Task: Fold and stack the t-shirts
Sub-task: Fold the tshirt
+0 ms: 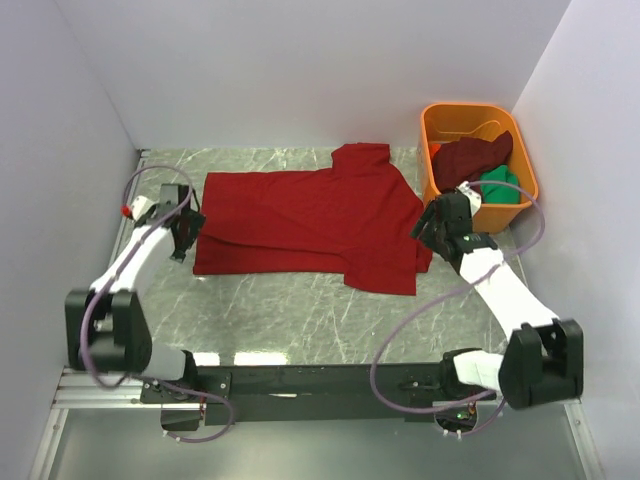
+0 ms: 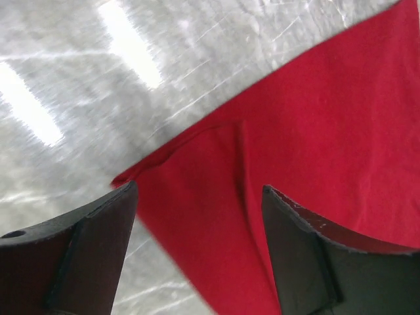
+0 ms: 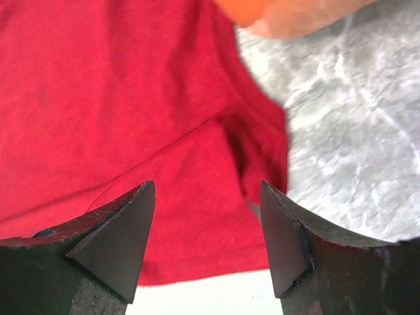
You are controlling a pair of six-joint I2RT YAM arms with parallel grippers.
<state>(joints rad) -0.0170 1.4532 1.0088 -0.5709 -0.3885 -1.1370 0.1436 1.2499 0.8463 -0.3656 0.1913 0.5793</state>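
Left gripper (image 2: 197,197) spread wide over the red t-shirt (image 1: 310,220) at its left edge, right gripper (image 3: 207,190) part open over its right edge, shirt flat on gray table (image 1: 300,310), 2 more behind, maroon t-shirt (image 1: 475,160) and green t-shirt (image 1: 500,185), in orange tub (image 1: 440,115)

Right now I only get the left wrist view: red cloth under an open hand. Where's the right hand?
Observer: The right hand is open over the opposite end of the red shirt, by a sleeve.
Operator: Other shirts?
Observer: A maroon shirt and a green shirt sit bunched in the orange tub, far right.
Operator: How's the red one lying?
Observer: Spread sideways on the table, hem toward the left hand, one sleeve pointing away from the arms, one toward them.
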